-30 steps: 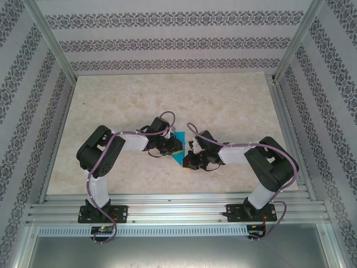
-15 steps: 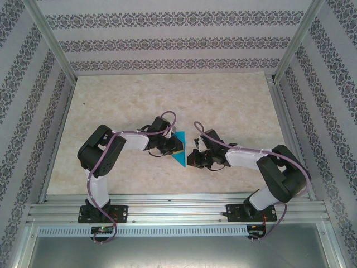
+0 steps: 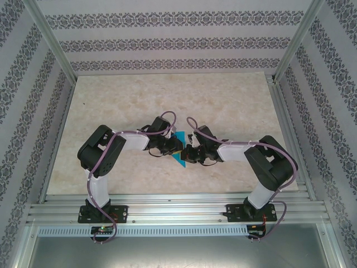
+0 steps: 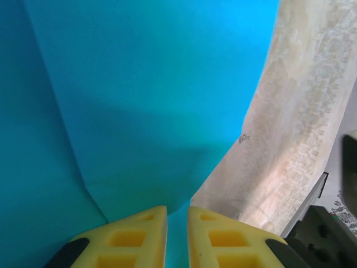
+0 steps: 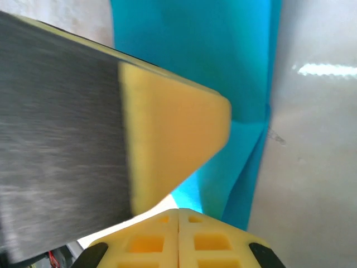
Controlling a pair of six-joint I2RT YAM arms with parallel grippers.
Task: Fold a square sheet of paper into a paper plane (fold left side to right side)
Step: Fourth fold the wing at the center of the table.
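Left end effector (image 4: 177, 216) clamps edge of blue paper (image 4: 156, 100).

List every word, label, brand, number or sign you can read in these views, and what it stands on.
No text can be read.
Sheet of paper: plain turquoise, no print.
Walls: bands of ornament, no letters.
Table: marbled, unmarked.
Left arm's base: any marking is too small to tell.
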